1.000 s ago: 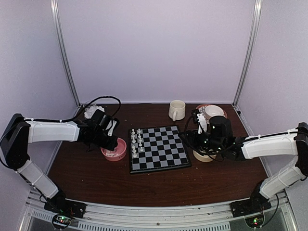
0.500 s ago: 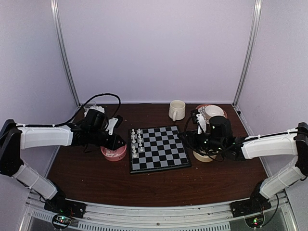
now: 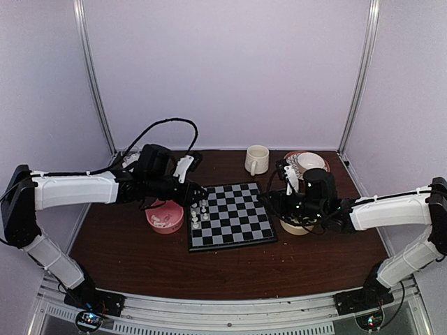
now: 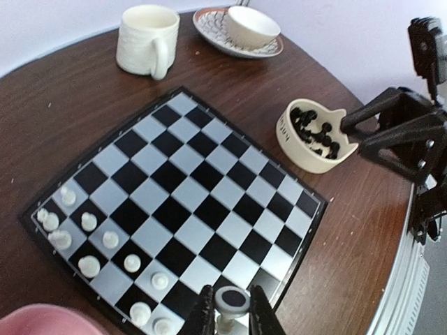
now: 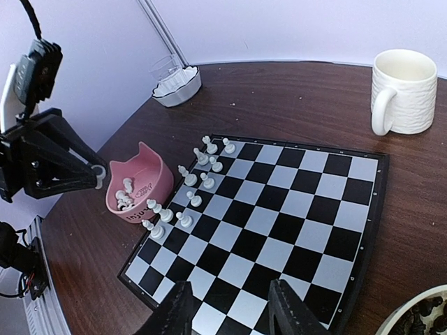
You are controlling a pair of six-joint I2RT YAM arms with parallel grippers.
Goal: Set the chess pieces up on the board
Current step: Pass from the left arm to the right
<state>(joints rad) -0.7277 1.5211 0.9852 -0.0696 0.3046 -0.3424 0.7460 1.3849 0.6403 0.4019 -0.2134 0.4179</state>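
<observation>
Over the board's point(image 3: 237, 216) left edge, pinches a white chess piece point(image 4: 232, 300), long axis upright, in the left end effector point(image 4: 230, 322), just beside the standing white rows point(image 4: 89, 265); shows the right end effector point(image 5: 230, 307) part-open, empty, at the board's opposite edge.

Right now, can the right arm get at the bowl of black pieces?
Probably yes. The bowl sits close beside the right gripper, partly under that arm. The jaws stand open and empty, and nothing stands between them and the bowl.
</observation>
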